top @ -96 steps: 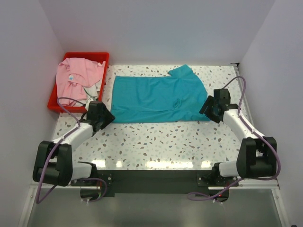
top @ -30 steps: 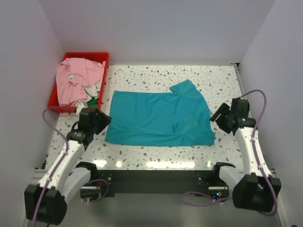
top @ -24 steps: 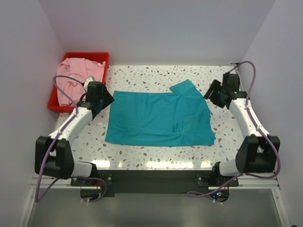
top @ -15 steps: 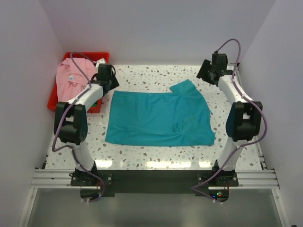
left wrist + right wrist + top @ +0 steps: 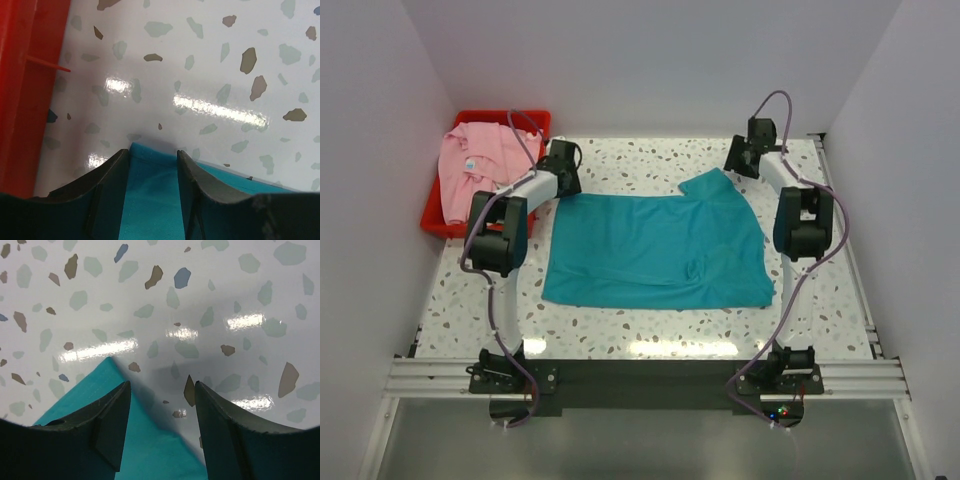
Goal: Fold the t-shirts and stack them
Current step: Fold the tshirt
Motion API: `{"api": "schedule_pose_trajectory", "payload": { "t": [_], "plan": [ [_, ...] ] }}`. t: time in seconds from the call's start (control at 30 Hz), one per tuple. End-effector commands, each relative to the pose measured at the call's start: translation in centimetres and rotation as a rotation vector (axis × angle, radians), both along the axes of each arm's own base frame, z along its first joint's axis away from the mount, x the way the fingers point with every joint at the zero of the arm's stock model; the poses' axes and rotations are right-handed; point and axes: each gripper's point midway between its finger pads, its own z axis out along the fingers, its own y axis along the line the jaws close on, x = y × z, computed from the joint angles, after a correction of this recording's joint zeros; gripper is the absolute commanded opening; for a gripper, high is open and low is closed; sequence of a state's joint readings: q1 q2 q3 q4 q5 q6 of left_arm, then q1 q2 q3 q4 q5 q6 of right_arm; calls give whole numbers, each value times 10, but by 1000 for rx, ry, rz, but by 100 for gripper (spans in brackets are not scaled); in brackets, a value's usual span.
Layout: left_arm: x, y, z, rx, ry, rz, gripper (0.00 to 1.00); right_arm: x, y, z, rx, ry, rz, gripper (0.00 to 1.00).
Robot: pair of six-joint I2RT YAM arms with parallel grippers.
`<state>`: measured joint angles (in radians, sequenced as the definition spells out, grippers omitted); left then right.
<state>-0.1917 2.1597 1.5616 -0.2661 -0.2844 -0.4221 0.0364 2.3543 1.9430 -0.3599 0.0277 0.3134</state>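
Between left end effector (image 5: 152, 154) tips: teal t-shirt (image 5: 151, 192) corner.

**Desk:** How many t-shirts are pictured?

**Photographer:** Two: one teal t-shirt (image 5: 655, 245) and one pink t-shirt (image 5: 480, 160).

**Desk:** Bins?

**Photographer:** A single red bin (image 5: 432, 212), and one speckled table (image 5: 650, 325).

**Desk:** And the machinery?

**Photographer:** Two arms, the left arm (image 5: 525, 187) and the right arm (image 5: 772, 175). There are two grippers, one per arm: the left gripper (image 5: 152, 170) and the right gripper (image 5: 160, 410). Each has two fingers (image 5: 107, 180), making four in all.
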Motion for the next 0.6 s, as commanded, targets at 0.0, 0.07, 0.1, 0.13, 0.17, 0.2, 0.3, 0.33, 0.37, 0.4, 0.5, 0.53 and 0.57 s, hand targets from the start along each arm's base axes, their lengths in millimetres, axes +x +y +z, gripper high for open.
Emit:
{"api": "schedule_pose_trajectory", "payload": {
  "t": [0.0, 0.07, 0.1, 0.13, 0.17, 0.2, 0.3, 0.33, 0.37, 0.4, 0.5, 0.53, 0.57],
  "plan": [
    [8, -1, 9, 30, -31, -12, 48, 12, -4, 20, -34, -45, 21, 57],
    [5, 0, 8, 29, -33, -11, 48, 10, -2, 13, -29, -27, 28, 58],
    [5, 0, 4, 30, -26, -9, 48, 12, -1, 16, -26, -32, 31, 57],
    [6, 0, 5, 29, -26, -10, 47, 12, 2, 13, -27, -26, 39, 57],
    [7, 0, 3, 29, -21, -9, 46, 11, 3, 12, -30, -18, 44, 57],
    [5, -1, 0, 29, -11, -9, 45, 10, 4, 10, -40, -12, 48, 58],
    [5, 0, -2, 27, -10, -5, 42, 9, 9, 8, -35, -4, 62, 58],
    [4, 0, -3, 29, -9, -4, 41, 8, 12, 7, -36, -3, 70, 58],
    [5, 0, -4, 28, -8, -2, 39, 8, 14, 6, -34, -1, 73, 58],
    [5, 0, -5, 29, -8, -4, 38, 6, 17, 5, -31, 5, 81, 58],
    [6, -1, -6, 29, -4, -5, 35, 2, 21, 1, -33, 17, 91, 58],
    [7, -1, -6, 26, -7, -4, 34, 2, 24, -1, -32, 20, 99, 58],
    [7, -2, -8, 24, -2, -6, 33, 0, 26, -2, -32, 26, 105, 58]
  ]
}}
